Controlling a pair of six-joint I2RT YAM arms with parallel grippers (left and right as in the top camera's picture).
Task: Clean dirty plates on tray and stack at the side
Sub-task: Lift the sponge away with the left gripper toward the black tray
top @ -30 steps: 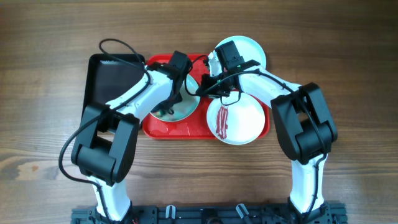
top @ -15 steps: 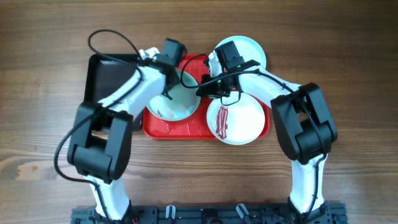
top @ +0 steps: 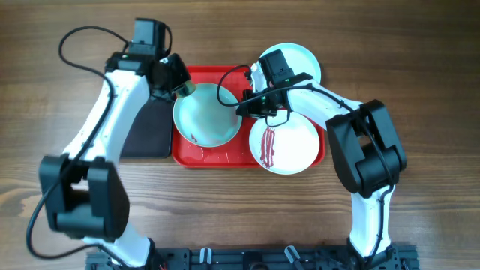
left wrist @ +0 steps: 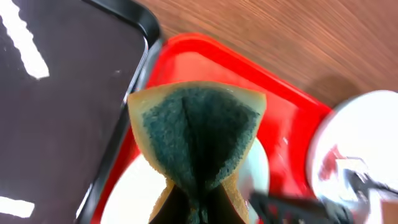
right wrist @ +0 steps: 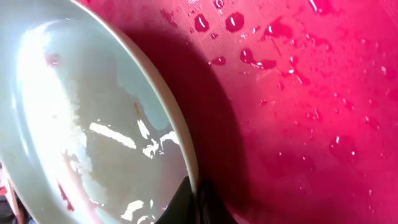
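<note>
On the red tray (top: 225, 156) a pale mint plate (top: 206, 116) lies tilted, with a few red smears left near its lower left edge. My right gripper (top: 243, 109) is shut on this plate's right rim; in the right wrist view the rim (right wrist: 180, 149) runs between the closed jaws of the gripper (right wrist: 198, 200). A white plate (top: 283, 144) with dark red streaks sits at the tray's right end. Another mint plate (top: 298, 60) lies partly on the tray at the back right. My left gripper (top: 178, 81) is shut on a green and yellow sponge (left wrist: 199, 137), above the tray's back left corner.
A black tray (top: 144, 131) lies to the left of the red tray, partly under my left arm; it also fills the left side of the left wrist view (left wrist: 62, 93). Water drops cover the red tray floor (right wrist: 298, 93). Bare wooden table surrounds both trays.
My left arm has lifted the sponge off the mint plate and swung back and to the left, toward the black tray. The right gripper has kept its hold on the plate's rim.
</note>
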